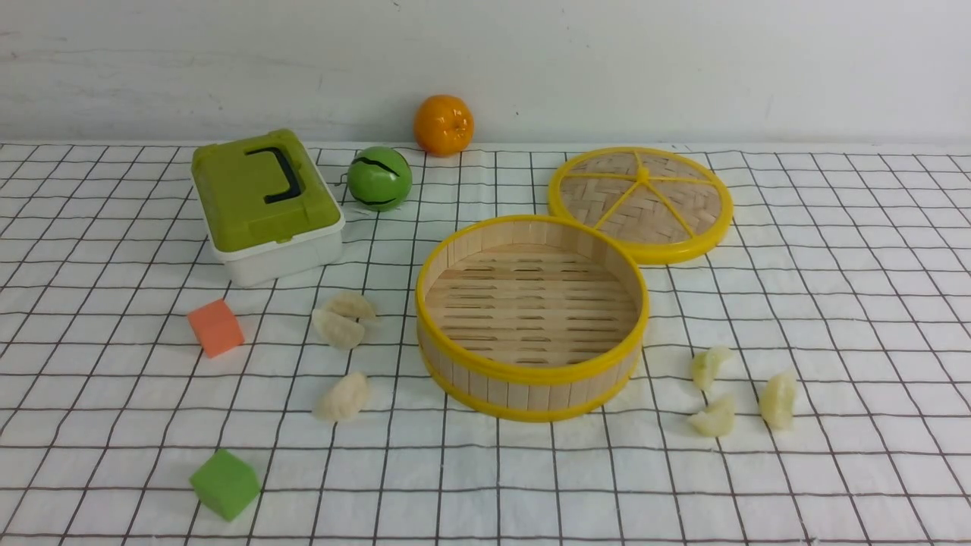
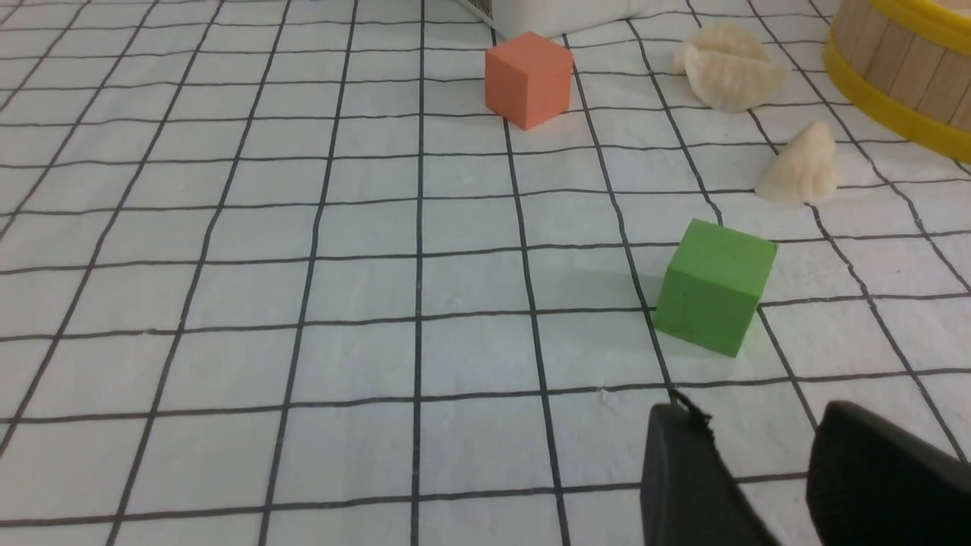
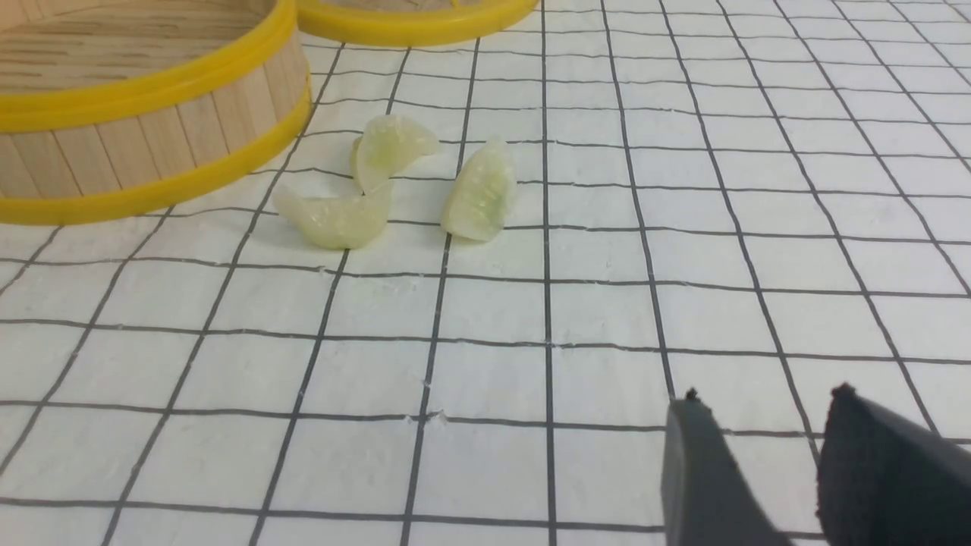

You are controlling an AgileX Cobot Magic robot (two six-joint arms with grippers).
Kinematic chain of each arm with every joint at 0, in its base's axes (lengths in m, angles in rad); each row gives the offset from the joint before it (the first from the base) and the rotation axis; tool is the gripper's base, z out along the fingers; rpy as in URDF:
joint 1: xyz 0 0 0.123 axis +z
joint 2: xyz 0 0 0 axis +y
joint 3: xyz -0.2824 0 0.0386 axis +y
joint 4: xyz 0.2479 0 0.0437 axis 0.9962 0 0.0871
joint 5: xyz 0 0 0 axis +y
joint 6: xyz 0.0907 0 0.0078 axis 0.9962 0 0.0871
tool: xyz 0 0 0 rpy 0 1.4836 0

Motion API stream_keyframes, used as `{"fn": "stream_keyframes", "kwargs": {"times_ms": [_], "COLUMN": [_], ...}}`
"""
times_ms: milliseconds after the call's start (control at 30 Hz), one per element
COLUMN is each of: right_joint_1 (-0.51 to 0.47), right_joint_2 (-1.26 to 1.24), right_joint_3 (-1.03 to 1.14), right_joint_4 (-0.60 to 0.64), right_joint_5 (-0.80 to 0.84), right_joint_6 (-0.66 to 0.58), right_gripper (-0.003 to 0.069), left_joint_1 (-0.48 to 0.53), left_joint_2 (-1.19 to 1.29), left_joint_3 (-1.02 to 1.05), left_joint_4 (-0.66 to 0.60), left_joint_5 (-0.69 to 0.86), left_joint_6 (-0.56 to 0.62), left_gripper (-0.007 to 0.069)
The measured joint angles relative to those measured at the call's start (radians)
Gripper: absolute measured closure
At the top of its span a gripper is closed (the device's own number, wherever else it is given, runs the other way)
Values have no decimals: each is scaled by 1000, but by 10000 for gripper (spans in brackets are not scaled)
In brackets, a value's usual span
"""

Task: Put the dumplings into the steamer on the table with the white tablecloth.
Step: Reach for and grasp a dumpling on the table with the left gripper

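Note:
The steamer [image 1: 531, 371] stands empty mid-table on the white tablecloth [image 1: 834, 303]. Three dumplings lie to its left [image 1: 350, 305] [image 1: 337, 330] [image 1: 343, 396] and three to its right [image 1: 709, 365] [image 1: 714, 417] [image 1: 778, 399]. No gripper shows in the front view. My left gripper [image 2: 755, 413] is open over bare cloth, short of the green cube [image 2: 713, 284], with dumplings [image 2: 802, 167] and the steamer [image 2: 895, 68] beyond. My right gripper [image 3: 766, 398] is open too, well back from the dumplings [image 3: 482, 189] [image 3: 337, 220] [image 3: 387, 148] beside the steamer [image 3: 152, 114].
A woven lid with yellow spokes [image 1: 652, 212] lies behind the steamer on the right. A green-lidded box [image 1: 262, 197], a green ball [image 1: 379, 178] and an orange [image 1: 443, 125] sit at the back left. An orange cube [image 1: 216, 327] and the green cube [image 1: 224, 483] lie front left.

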Motion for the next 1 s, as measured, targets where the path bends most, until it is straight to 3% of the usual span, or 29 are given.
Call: {"fn": "stream_keyframes", "kwargs": {"times_ms": [67,300,400,600,700,767,800,900,1000], "right_joint_1": [0,0,0,0,0,0,0,0,0], "right_joint_2": [0,0,0,0,0,0,0,0,0], "right_joint_3": [0,7,8,8,8,8,8,8,-5], "right_joint_4": [-3,-82,-136,-164,-164,-164,-164,-164,-164], "right_joint_5": [0,-66,-273,-611,-792,-875,-901,-930,-935], "right_joint_6": [0,0,0,29,110,174,202,233,236], "right_gripper": [419,419,419,419,419,419,419,419,437], "left_joint_1": [0,0,0,0,0,0,0,0,0], "left_joint_2": [0,0,0,0,0,0,0,0,0], "left_joint_3": [0,0,0,0,0,0,0,0,-18], "left_joint_4": [1,2,2,0,-6,-9,-9,-9,2], "left_joint_5": [-17,-294,-479,-699,-834,-931,-997,-1100,-1120], "left_joint_6": [0,0,0,-30,-154,-307,-436,-665,-754], "left_gripper": [385,386,386,386,386,386,386,386,386]}}
